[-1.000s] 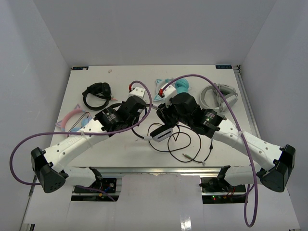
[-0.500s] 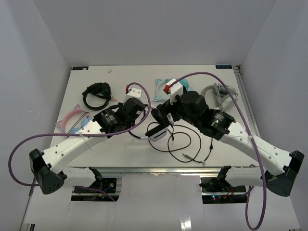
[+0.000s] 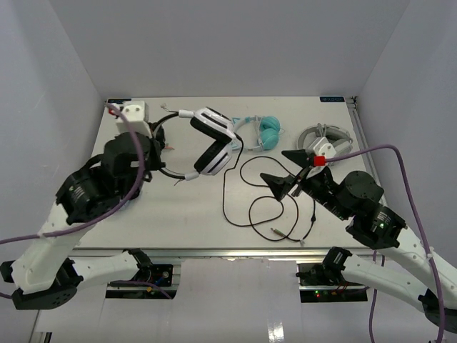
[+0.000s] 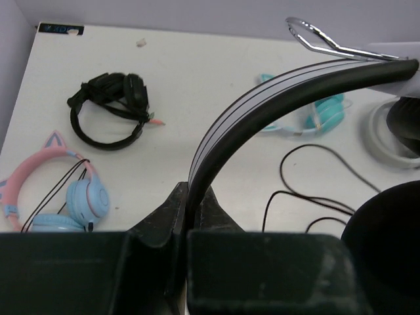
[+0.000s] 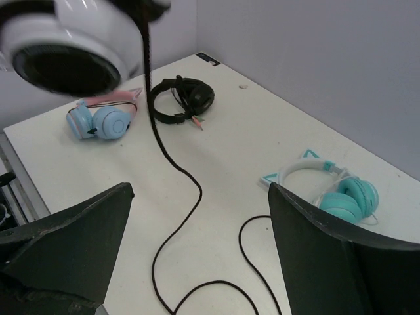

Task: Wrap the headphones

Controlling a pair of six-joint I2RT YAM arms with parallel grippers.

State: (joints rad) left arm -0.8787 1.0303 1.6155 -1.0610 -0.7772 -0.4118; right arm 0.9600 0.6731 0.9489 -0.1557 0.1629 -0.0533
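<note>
The white headphones point(image 3: 212, 140) with black trim hang above the table's far middle, ear cups to the right. My left gripper point(image 3: 152, 150) is shut on their headband point(image 4: 262, 111), which rises out of the closed jaws point(image 4: 190, 200) in the left wrist view. The thin black cable point(image 3: 246, 193) drops from one ear cup point(image 5: 72, 39) and loops over the table down to its plug point(image 3: 275, 230). My right gripper point(image 3: 284, 170) stands open to the right of the headphones, above the cable loops point(image 5: 190, 177), with nothing between its fingers.
Small black headphones point(image 4: 108, 108) and pink-and-blue cat-ear headphones point(image 4: 65, 190) lie on the left side of the table. Teal cat-ear headphones point(image 3: 264, 132) lie at the far middle, and grey-and-white headphones point(image 3: 325, 136) at the far right.
My left arm has swung left and up, lifting the headphones higher by the headband. My right gripper has opened and drawn back to the right, away from the headphones.
</note>
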